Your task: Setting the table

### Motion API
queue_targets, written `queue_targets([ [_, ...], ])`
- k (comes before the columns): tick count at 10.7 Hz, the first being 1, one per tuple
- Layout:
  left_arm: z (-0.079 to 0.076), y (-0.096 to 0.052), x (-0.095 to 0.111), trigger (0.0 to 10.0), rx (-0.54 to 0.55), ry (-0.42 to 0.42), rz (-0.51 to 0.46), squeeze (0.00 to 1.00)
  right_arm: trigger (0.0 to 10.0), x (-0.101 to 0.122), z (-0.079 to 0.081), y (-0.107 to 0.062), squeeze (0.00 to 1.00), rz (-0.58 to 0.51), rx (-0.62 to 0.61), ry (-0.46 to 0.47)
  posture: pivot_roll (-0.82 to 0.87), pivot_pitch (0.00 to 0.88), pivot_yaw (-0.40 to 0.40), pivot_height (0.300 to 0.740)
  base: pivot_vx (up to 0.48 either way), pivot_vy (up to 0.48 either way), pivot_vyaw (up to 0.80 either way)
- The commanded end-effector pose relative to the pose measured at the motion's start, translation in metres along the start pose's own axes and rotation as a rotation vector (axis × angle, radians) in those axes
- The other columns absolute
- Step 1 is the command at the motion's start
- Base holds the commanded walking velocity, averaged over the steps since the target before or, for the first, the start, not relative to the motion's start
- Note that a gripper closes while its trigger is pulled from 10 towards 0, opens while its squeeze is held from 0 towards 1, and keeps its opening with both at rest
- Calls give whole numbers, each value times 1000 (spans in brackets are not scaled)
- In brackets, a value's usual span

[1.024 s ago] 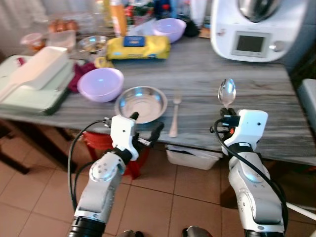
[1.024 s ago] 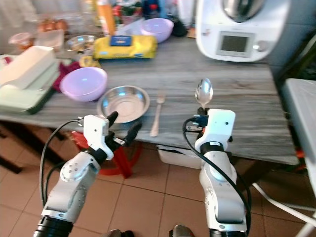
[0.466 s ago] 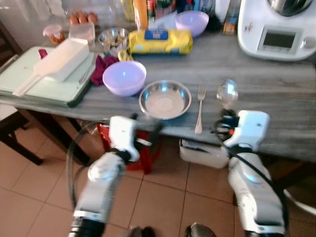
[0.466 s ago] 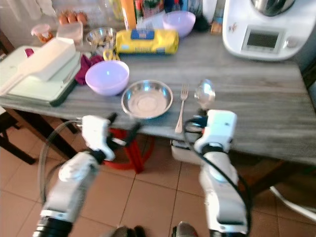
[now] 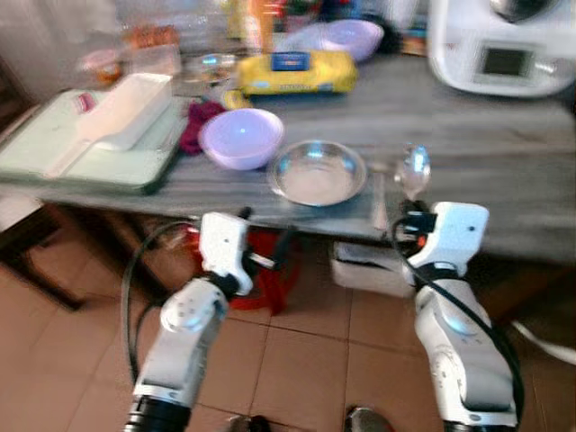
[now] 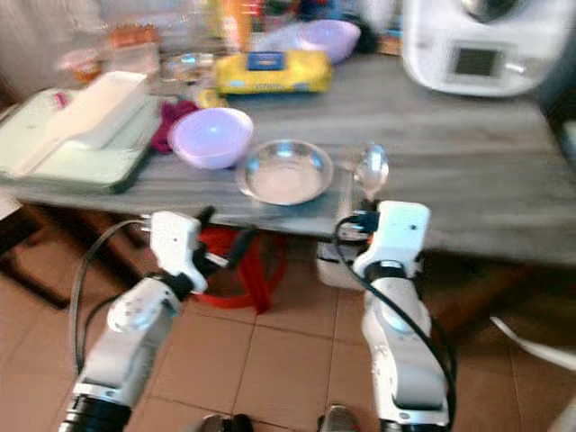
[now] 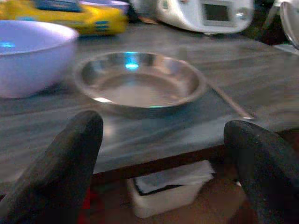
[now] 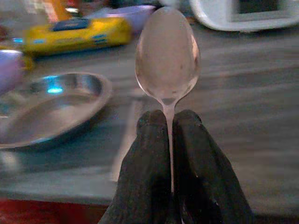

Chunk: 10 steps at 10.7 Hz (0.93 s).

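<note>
**Spoon held level before the table's front edge**

The handle of a metal spoon [image 8: 167,63] is pinched between the closed fingers of the right gripper [image 8: 169,122], with the bowl of the spoon pointing forward beyond them, just short of the front edge of the grey wooden table [image 5: 504,171]. The left gripper [image 7: 163,154] is held open in front of the same edge, its fingers [image 7: 60,163] spread wide. Just beyond it a steel dish [image 5: 319,172] is seen near the front edge, with a fork [image 5: 379,193] beside it and a lilac bowl [image 5: 239,139] on its other side. Farther back, a yellow packet [image 5: 290,73] and a white kitchen machine [image 5: 504,45] are set along the rear edge. A pale green tray [image 5: 81,153] is placed at the table's left end.
</note>
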<state>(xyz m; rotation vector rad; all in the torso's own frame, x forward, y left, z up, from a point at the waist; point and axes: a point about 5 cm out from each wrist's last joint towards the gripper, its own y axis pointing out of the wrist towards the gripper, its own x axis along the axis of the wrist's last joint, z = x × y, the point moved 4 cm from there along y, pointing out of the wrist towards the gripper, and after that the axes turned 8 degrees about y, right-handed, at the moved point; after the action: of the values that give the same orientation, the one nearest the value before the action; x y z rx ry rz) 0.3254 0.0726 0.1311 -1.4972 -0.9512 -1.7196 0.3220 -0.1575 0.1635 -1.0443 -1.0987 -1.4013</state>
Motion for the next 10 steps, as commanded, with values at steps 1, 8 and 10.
queue_targets([
  [1, 2, -2, -1, 10000, 5, 16, 6, 0, 10000, 2, 1, -1, 0, -9, -2, 2, -187, 171, 70, 740, 0, 0, 0],
  [8, -2, -2, 7, 10000, -34, 8, -32, 0, 10000, 3, -1, -2, 0, -10, -17, 3, -188, 178, 74, 740, 0, 0, -571],
  [10, -4, -2, 8, 10000, -46, 5, -42, 0, 10000, 3, -1, -2, 0, -11, -19, 2, -189, 178, 74, 740, 0, 0, -644],
])
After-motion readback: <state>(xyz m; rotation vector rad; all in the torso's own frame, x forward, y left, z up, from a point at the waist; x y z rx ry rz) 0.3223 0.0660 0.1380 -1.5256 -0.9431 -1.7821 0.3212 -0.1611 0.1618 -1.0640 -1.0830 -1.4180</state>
